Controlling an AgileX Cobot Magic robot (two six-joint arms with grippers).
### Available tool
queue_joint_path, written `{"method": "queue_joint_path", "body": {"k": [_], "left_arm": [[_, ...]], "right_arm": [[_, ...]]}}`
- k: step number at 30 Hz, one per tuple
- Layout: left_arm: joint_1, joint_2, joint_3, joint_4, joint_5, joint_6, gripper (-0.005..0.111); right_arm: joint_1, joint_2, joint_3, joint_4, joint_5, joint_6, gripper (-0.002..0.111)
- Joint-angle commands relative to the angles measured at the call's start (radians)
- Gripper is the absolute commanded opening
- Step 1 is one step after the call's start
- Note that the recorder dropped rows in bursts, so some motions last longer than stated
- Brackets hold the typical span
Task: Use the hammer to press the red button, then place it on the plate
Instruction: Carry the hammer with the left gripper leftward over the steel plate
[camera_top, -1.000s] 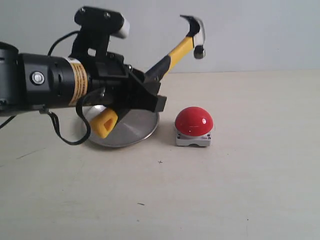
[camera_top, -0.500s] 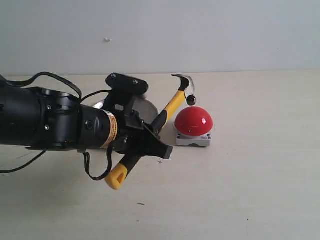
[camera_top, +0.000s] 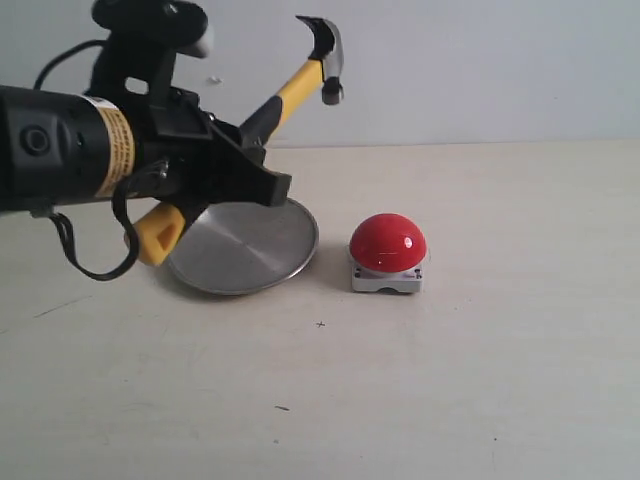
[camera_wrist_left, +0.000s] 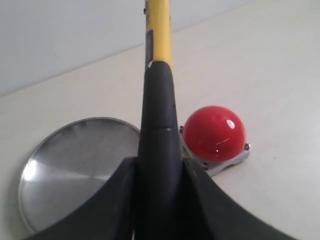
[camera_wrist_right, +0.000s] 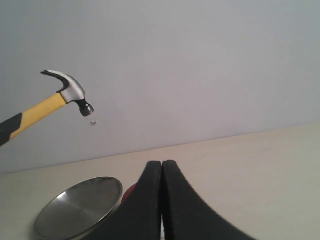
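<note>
As the claw hammer with shiny metal head and yellow-and-black handle (camera_top: 283, 103) tilts in the air, head high and looped yellow end low near the left rim of the round silver metal plate (camera_top: 250, 255), the left gripper (camera_top: 255, 178) clamps its black grip. Clear of the hammer, the glossy red dome button on a grey square base (camera_top: 388, 243) sits just right of the plate on the pale tabletop (camera_top: 450, 380). The right gripper (camera_wrist_right: 162, 195) holds nothing, its jaws pressed together.
</note>
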Motion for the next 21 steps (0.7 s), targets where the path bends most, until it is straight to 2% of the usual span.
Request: {"method": "queue_joint_path", "body": {"k": [1, 4, 8, 15, 17, 21], "left_arm": [[0.032, -0.047, -0.002, -0.036, -0.115, 0.010, 0.000], [0.097, -0.047, 0.018, -0.092, -0.273, -0.012, 0.000], [0.223, -0.047, 0.070, -0.085, -0.474, -0.093, 0.000], [0.463, -0.011, 0.159, 0.039, -0.844, -0.271, 0.000], [0.515, 0.031, 0.160, 0.051, -0.891, -0.297, 0.000], [0.538, 0.130, 0.143, 0.045, -0.866, -0.295, 0.000]], "right_arm": [[-0.001, 0.004, 0.001, -0.001, 0.005, -0.001, 0.000], [-0.001, 0.004, 0.001, -0.001, 0.005, -0.001, 0.000], [-0.001, 0.004, 0.001, -0.001, 0.010, -0.001, 0.000], [-0.001, 0.004, 0.001, -0.001, 0.012, -0.001, 0.000], [-0.001, 0.004, 0.001, -0.001, 0.012, -0.001, 0.000], [-0.001, 0.004, 0.001, -0.001, 0.012, -0.001, 0.000]]}}
